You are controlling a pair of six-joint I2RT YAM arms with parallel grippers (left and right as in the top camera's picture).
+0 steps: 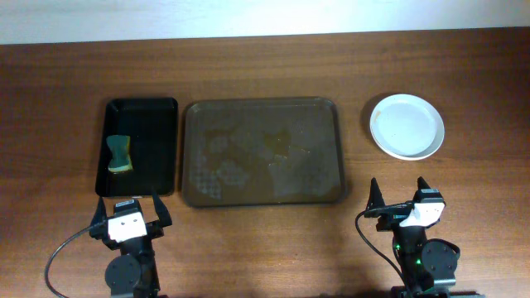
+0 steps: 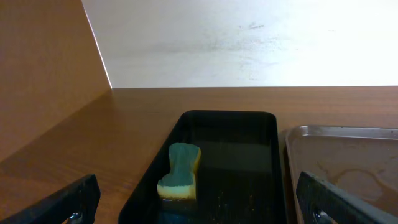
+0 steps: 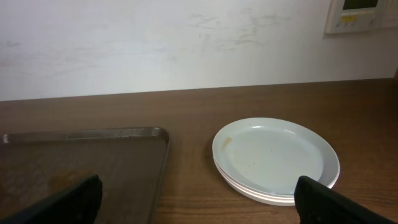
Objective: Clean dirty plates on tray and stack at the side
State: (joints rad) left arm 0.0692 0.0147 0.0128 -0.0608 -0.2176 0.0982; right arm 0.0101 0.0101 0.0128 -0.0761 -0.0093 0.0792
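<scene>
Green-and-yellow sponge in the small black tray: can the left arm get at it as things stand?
Probably yes. The green-and-yellow sponge lies alone in the small black rectangular tray, directly ahead of the left gripper, whose jaws stand open. Nothing sits between them, and the rim is low.

The surface (image 1: 265, 66) is dark brown wood grain and runs wide from left to right. Three things lie directly on it, in a row across the middle. At the left is a black tray (image 1: 153, 157), its long side running near to far. Just right of it, across a narrow gap, lies the larger brown tray (image 1: 248, 124), blotched inside. Well apart, at the far right, sits a stack of white plates (image 1: 406, 126), the top one faintly marked near its left rim.
</scene>
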